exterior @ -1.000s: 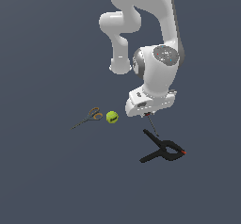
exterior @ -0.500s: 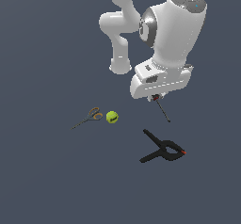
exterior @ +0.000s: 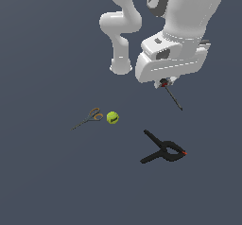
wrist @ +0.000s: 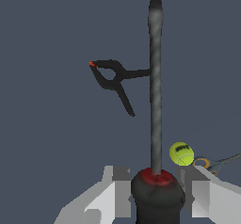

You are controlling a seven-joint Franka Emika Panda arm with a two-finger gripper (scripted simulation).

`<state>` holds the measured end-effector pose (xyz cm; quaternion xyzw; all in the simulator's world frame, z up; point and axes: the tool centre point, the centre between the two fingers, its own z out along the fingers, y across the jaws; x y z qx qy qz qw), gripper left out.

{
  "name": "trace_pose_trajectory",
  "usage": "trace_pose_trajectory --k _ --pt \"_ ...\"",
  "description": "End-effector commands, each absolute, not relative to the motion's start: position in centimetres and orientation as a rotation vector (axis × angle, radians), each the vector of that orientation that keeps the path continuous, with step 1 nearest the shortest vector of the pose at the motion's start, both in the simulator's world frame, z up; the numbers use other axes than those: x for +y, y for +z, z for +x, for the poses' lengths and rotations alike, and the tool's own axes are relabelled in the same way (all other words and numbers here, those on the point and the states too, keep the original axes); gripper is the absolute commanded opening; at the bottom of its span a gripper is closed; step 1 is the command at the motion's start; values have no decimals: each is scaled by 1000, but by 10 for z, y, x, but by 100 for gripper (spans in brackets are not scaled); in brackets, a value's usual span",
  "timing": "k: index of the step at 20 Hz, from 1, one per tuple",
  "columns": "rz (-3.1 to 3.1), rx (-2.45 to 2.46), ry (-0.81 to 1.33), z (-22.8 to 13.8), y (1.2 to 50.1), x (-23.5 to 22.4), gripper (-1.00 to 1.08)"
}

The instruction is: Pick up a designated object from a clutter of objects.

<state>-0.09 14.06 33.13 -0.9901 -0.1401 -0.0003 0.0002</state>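
The hand (wrist: 155, 195) is clamped on the handle of the screwdriver (wrist: 155, 91), held clear above the spring clamp (exterior: 163, 151) with its shaft angling downward, evidently lifted so that the tennis ball (exterior: 112, 117) and scissors (exterior: 89, 117) beyond lie undisturbed.

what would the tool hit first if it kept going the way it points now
Probably the black spring clamp: the tool holds the screwdriver, whose shaft crosses one clamp handle in the wrist view. Depth is unclear, so it may reach bare floor beside it.
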Motion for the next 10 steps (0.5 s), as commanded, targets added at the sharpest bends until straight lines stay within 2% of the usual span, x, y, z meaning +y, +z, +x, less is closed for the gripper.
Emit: trace_pose_trajectory --k 1,10 --pt "-3110 -440 0 0 342 142 -100" --pt "-3111 -439 0 1 351 143 -100"
